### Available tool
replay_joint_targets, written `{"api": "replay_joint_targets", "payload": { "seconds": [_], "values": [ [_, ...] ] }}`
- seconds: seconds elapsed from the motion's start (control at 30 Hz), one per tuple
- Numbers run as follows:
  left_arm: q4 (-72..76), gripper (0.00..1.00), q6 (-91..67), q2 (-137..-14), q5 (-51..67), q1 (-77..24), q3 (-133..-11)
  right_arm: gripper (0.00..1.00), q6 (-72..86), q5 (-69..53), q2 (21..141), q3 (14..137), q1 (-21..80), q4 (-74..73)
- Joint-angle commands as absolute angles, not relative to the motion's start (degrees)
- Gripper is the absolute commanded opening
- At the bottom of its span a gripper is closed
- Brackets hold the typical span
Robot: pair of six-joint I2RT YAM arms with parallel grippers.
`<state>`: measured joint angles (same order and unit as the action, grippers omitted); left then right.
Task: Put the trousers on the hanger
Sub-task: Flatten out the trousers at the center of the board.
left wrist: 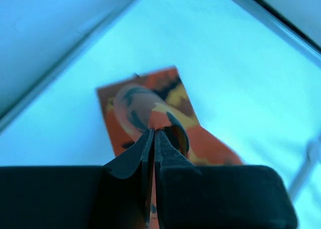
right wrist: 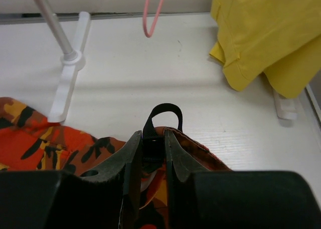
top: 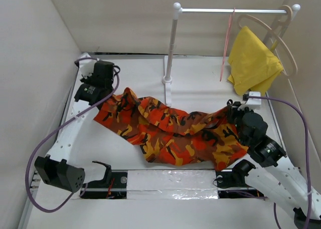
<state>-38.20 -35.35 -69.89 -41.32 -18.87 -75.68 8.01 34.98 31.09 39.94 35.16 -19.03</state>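
Note:
The camouflage trousers (top: pixel 170 131) lie crumpled across the middle of the table. My left gripper (top: pixel 96 84) is at their far left end; in the left wrist view it (left wrist: pixel 154 131) is shut on a thin fold of the cloth (left wrist: pixel 150 103). At the right end my right gripper (top: pixel 233 109) grips them; the right wrist view shows it (right wrist: pixel 153 139) shut on the waist edge, and a black loop (right wrist: pixel 164 113) sticks out past the tips. The pink wire hanger (top: pixel 226 43) hangs from the rail, and its lower end (right wrist: pixel 153 16) shows at the top of the right wrist view.
A white rack (top: pixel 170 53) stands at the back middle on a flat foot (right wrist: pixel 65 88). A yellow cloth (top: pixel 253 63) hangs on a beige wooden hanger (top: pixel 283 36) at the rail's right end. White walls close in the left, back and right.

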Motion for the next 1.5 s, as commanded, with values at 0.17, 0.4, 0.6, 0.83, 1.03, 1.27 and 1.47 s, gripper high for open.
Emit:
{"api": "replay_joint_targets", "payload": {
  "seconds": [0.17,0.4,0.6,0.83,1.03,1.27,1.47],
  "values": [
    [-26.30,0.00,-23.82,-75.39,-47.99,-11.60,-99.82,0.00,14.76,51.23,28.03,36.92,34.19,-16.62],
    [-14.94,0.00,-19.85,-82.00,-48.36,-8.01,-100.99,0.00,17.49,44.08,39.10,37.26,20.36,-13.72],
    [-3.09,0.00,-23.48,-83.76,-39.11,-0.97,-91.68,0.00,14.24,13.78,49.55,38.49,-7.34,-6.17],
    [-2.47,0.00,-23.73,-92.81,-38.41,1.32,-94.49,0.00,14.76,8.17,66.60,47.54,-16.79,-5.36],
    [4.40,0.00,-20.66,-95.88,-33.60,1.32,-94.11,0.00,15.03,10.90,80.39,54.92,-16.79,-4.92],
    [-7.56,0.00,-17.32,-109.15,-42.70,0.09,-108.99,0.00,16.35,12.56,85.78,56.69,-15.04,-2.46],
    [-8.44,0.00,-17.85,-110.74,-45.34,1.41,-107.23,0.00,17.14,13.36,87.53,55.89,-15.03,3.43]
  ]
}}
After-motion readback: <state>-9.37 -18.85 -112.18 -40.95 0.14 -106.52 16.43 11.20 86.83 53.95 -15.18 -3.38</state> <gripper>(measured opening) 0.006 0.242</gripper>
